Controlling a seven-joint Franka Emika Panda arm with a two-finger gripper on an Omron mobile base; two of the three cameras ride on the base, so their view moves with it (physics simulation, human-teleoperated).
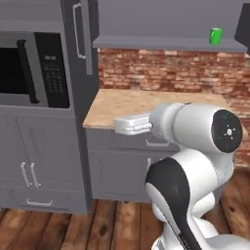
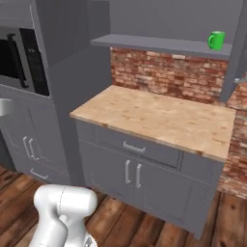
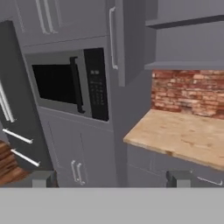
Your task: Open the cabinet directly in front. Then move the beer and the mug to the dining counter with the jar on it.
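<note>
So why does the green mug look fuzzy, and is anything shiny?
Left base view: the mug is small, far and soft-edged, like the whole rendered picture. Right base view: it looks a bit clearer, its handle showing. Hand view: the microwave door is dark with no glare; light is flat and even.

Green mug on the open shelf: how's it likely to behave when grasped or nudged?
The mug looks rigid, so it probably won't deform. It stands upright on a flat base on the shelf, so likely stable, though its handle could snag or twist a grasp. Glossy sides may be slippery.
</note>
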